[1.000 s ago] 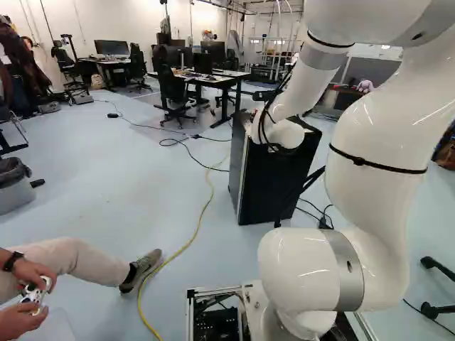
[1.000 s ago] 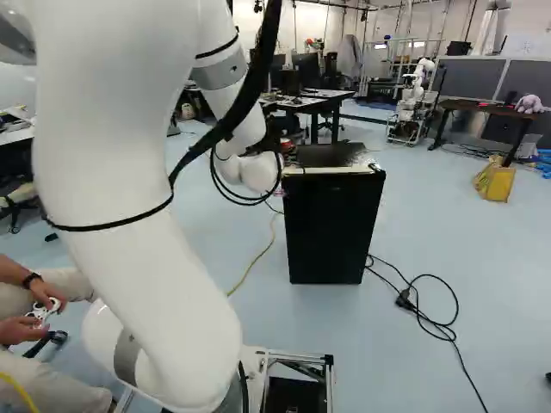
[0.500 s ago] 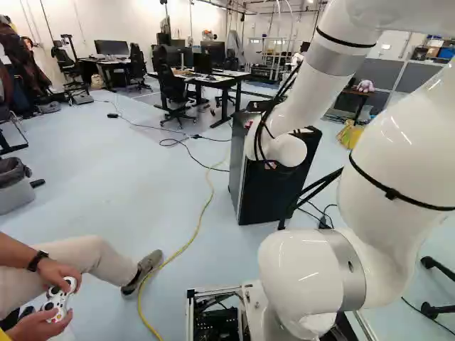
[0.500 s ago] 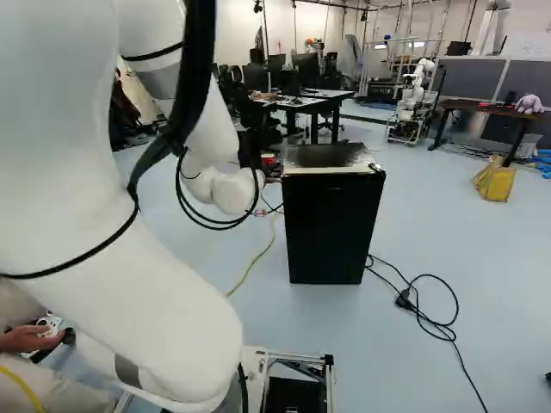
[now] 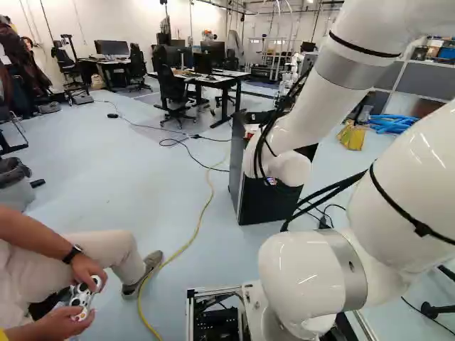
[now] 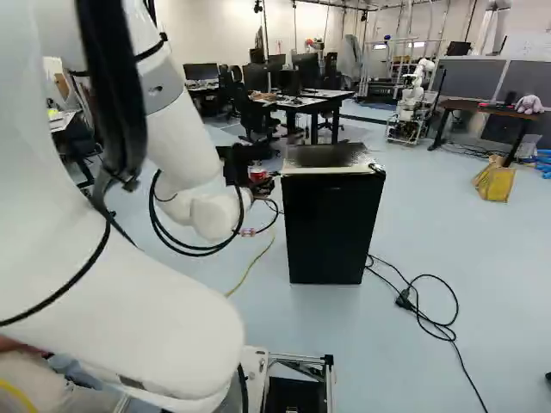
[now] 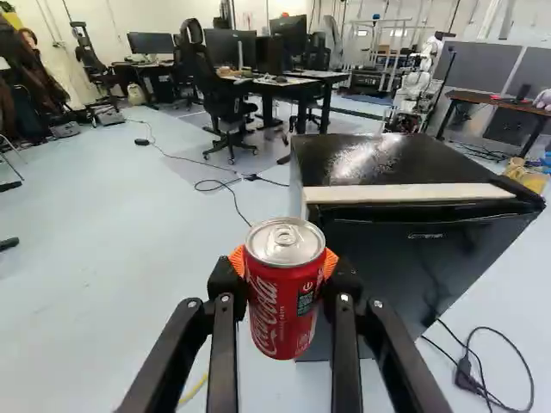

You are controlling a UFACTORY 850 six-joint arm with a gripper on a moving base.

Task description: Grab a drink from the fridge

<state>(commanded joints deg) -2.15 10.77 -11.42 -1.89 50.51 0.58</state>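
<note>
From where I'm standing, the black two-fingered gripper (image 6: 260, 181) with orange pads has a red-and-silver metal drink can (image 7: 284, 297) pinched between both fingers, silver lid up. It's out in the open air, just left of the boxy black fridge (image 6: 331, 228) with the pale front strip on top. The thick white jointed arm (image 6: 176, 142) reaches out from the near left. Far right, there's another robot (image 6: 410, 107), white and slim, near a dark-topped table (image 6: 486, 109).
</note>
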